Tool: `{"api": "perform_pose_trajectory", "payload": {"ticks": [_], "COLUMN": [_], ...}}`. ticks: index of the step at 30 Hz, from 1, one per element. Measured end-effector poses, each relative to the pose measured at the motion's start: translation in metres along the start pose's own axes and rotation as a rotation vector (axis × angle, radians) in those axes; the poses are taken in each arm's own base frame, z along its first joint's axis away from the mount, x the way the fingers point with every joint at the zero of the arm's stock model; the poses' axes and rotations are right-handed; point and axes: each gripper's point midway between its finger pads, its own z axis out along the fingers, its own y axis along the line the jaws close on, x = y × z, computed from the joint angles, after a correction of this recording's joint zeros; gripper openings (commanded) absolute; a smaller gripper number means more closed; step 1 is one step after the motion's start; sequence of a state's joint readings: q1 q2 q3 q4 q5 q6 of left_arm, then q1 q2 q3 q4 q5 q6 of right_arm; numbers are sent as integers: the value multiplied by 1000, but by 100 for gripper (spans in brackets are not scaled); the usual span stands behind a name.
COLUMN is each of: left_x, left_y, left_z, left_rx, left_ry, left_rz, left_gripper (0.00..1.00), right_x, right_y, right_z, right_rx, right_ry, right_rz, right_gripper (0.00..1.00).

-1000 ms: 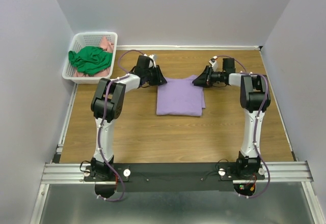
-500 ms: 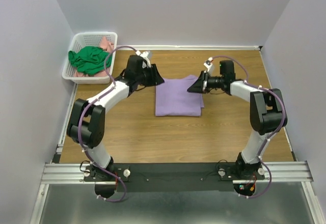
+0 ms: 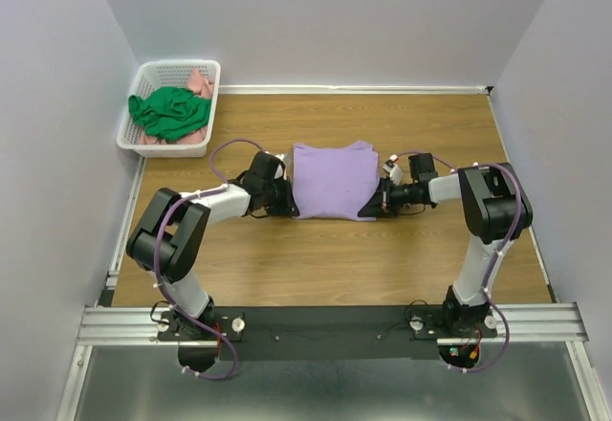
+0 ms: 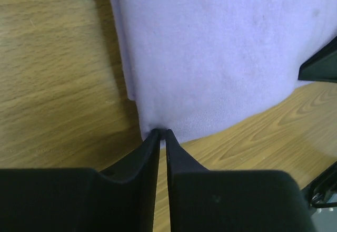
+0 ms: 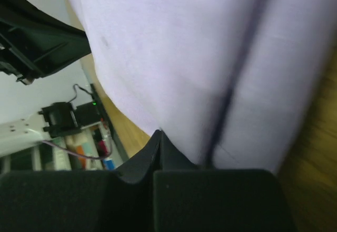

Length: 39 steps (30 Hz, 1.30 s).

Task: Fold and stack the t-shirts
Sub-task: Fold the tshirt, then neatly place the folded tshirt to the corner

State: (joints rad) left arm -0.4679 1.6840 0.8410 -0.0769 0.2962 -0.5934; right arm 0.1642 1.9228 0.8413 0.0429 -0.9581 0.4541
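Top view, centre: the lavender t-shirt (image 3: 332, 180) lay folded flat on the table (image 3: 287, 268). The left gripper (image 3: 291, 208) pinched its lower-left corner, jaws nearly together. The right gripper (image 3: 367, 210) was clamped on its lower-right corner. Upper left: the green t-shirt (image 3: 170, 112) and the pink t-shirt (image 3: 199, 83) lay in the basket (image 3: 143, 81).

The left arm (image 3: 218, 201) and the right arm (image 3: 473, 268) have white links, black joints and purple cables (image 3: 234, 142); their fingers (image 4: 139, 155) are black wedges.
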Motion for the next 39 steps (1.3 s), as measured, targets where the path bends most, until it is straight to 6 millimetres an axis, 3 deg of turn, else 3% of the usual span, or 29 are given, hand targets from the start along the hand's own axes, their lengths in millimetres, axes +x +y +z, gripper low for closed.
{"api": "perform_pose_trajectory", "payload": {"ticks": [6,8,9,11,14,15,19,23,27,30,34,39], "left_x": [-5,-4,-4,-5,-16,-22,-52,-68,-77,-74,-67,-61], "left_y": [2,3,5,6,5,4,1,9,23,37,53,65], "left_z": [1,-4,-10,-24,-51,-61,-102,-133,-151,-153,-153,-150], "left_rx": [3,-6,-22,-48,-95,-107,-165,-246,-338,-396,-456,-497], "left_ry": [-18,-23,-29,-50,-114,-146,-305,-428,-503,-516,-512,-509], "left_rz": [-33,-32,-32,-33,-22,-15,18,38,51,62,72,82], "left_gripper": [23,38,48,59,72,73,74,74,74,74,74,74], "right_x": [-6,-6,-7,-13,-23,-27,-51,-69,-74,-71,-69,-77], "right_y": [-11,-10,-8,1,19,27,51,56,47,25,-2,-12], "right_z": [-11,-14,-19,-30,-49,-58,-83,-87,-64,-51,-48,-43], "right_rx": [-3,23,54,95,161,182,297,429,556,656,759,813], "right_ry": [-28,-45,-62,-105,-175,-207,-331,-398,-385,-370,-362,-368], "right_rz": [62,59,55,26,-21,-49,-114,-136,-118,-73,-14,1], "right_gripper": [4,6,12,15,37,53,73,75,76,76,76,76]}}
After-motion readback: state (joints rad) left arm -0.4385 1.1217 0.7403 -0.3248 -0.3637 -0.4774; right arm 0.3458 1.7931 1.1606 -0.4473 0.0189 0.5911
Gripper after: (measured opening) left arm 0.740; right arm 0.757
